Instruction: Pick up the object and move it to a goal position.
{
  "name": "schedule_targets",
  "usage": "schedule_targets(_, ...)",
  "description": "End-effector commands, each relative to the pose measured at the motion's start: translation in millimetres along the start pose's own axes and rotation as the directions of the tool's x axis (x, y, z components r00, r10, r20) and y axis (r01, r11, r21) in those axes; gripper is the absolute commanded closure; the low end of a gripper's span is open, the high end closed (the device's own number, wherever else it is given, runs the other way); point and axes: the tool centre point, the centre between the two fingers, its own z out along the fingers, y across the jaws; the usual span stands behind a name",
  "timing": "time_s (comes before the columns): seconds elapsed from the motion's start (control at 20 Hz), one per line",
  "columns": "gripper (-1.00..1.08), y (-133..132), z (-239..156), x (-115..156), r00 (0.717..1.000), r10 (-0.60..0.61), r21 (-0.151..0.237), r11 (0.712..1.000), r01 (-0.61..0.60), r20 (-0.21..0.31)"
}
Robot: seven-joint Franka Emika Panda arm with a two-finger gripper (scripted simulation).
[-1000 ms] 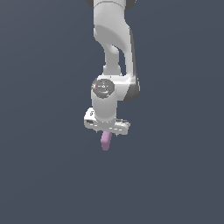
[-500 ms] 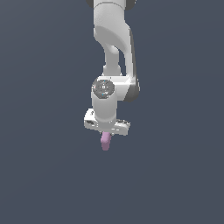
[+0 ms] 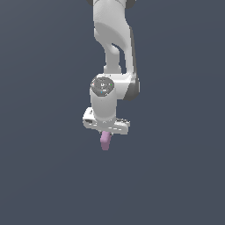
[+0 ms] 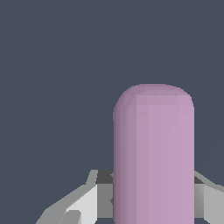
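Arm shifted slightly left and up since earlier, claw clenched on pale lilac block (smooth, round-ended), hanging downward

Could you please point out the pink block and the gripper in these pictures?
pink block (image 4: pixel 153 157): wrist view, middle of its broad face.
gripper (image 3: pixel 106 132): exterior view, between its fingertips, where the block's upper end sits.

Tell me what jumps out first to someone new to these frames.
The white arm comes down from the top of the exterior view against a plain dark grey backdrop. A pink block sticks out below the gripper, held between the fingers. In the wrist view that block fills much of the frame, rounded end pointing away from the camera.
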Motion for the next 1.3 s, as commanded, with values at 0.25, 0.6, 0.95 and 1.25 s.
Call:
schedule_targets(0.25,1.08,15.3,-47.6,5.2,1.000,0.001,0.001,1.000,-0.001,-0.002)
schedule_targets(0.6,1.08,37.4,-117.3,13.0,1.000,0.001,0.001,1.000,-0.001,-0.002)
schedule_targets(0.95,1.08,55.8,-175.6,21.2,1.000,0.001,0.001,1.000,-0.001,-0.002)
schedule_targets(1.25,1.08,63.8,-202.0,26.0,1.000,0.000,0.000,1.000,0.000,-0.002)
